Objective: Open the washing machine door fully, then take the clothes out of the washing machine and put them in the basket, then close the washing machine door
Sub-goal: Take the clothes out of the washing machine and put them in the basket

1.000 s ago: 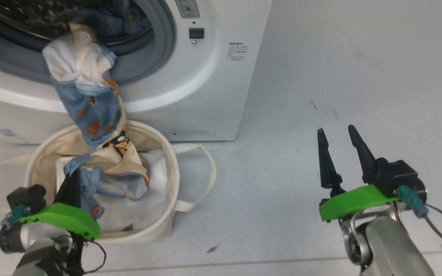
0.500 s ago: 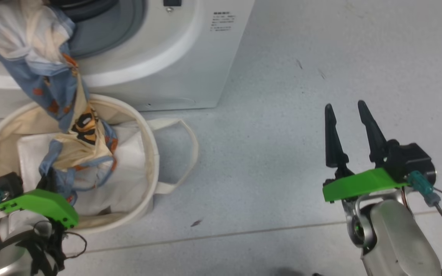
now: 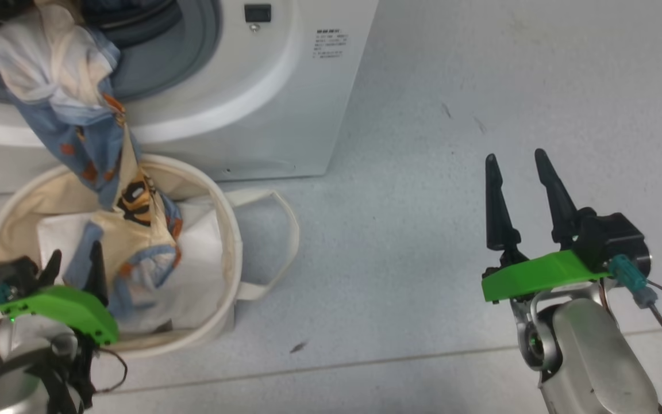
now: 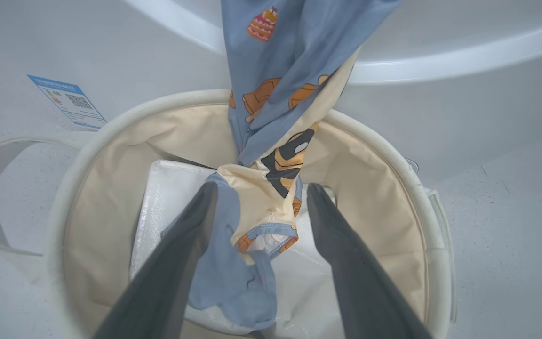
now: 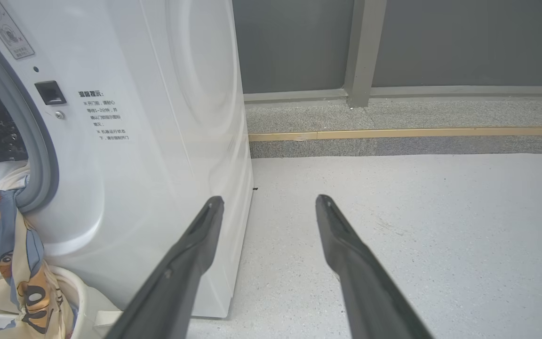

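"How many machines are over there?"

"One washing machine [image 3: 262, 115], with one black latch [image 3: 257, 12] on its front and one blue sticker [image 4: 66, 101] low down."

"And baskets?"

"One basket [image 3: 230, 241] with two loop handles [image 3: 291, 230], one on each side. There's one white sheet [image 3: 204, 270] lying inside it."

"What about the clothes?"

"The clothes [image 3: 95, 155] hang as one twisted bundle. I can see two fabrics in it, a blue one with orange motifs and a cream one. I can't tell how many separate garments that makes."

"And the robot?"

"Two grippers, the left gripper [image 3: 77, 248] and the right gripper [image 3: 515, 155]. Each has two dark fingers [image 3: 497, 207], so four in all."
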`<state>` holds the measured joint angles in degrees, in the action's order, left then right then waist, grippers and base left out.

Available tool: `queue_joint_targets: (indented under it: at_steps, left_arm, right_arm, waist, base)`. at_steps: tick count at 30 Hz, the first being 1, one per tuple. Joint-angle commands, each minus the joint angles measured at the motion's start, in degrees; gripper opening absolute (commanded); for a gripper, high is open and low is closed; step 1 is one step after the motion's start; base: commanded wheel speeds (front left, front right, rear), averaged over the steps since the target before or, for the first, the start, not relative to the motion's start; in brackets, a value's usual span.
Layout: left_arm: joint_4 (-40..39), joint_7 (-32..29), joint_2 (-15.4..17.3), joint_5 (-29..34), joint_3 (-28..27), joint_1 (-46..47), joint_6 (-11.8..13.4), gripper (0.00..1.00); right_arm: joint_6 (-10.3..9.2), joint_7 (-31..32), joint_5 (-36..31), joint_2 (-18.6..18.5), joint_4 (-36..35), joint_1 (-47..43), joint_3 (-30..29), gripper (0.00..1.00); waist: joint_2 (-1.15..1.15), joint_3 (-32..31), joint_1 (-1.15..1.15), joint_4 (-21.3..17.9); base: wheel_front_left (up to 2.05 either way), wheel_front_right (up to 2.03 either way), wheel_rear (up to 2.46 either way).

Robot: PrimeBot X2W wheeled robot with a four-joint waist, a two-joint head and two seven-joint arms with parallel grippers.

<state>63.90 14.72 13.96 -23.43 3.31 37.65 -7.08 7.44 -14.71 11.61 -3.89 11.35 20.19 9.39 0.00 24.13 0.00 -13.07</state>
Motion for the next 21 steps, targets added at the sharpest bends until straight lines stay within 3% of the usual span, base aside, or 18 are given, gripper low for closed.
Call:
queue_joint_targets:
  at_steps: [1,8,21]
  left_arm:
    - [-2.6,0.3,2.7,1.7,-1.9,-2.2,0.3,1.00]
    - [-12.5,0.3,2.8,5.8,-5.5,-6.5,0.3,1.00]
    - [-33.6,0.3,2.5,5.9,-12.6,-18.1,-0.4,1.00]
  right_arm:
    - [0.05,-0.3,0.1,0.5,-1.0,-0.3,1.4,1.00]
    - [0.05,-0.3,1.0,0.6,1.2,-1.0,2.5,1.00]
    - [0.05,-0.3,3.0,0.6,4.7,-4.1,5.0,1.00]
  waist:
    - [0.00,-1.9,0.00,0.6]
    - [0.00,-7.3,0.00,2.2]
    - [0.00,-17.5,0.00,2.7]
  base:
    - [0.00,0.00,0.00]
    - [0.00,0.00,0.00]
    - [0.00,0.00,0.00]
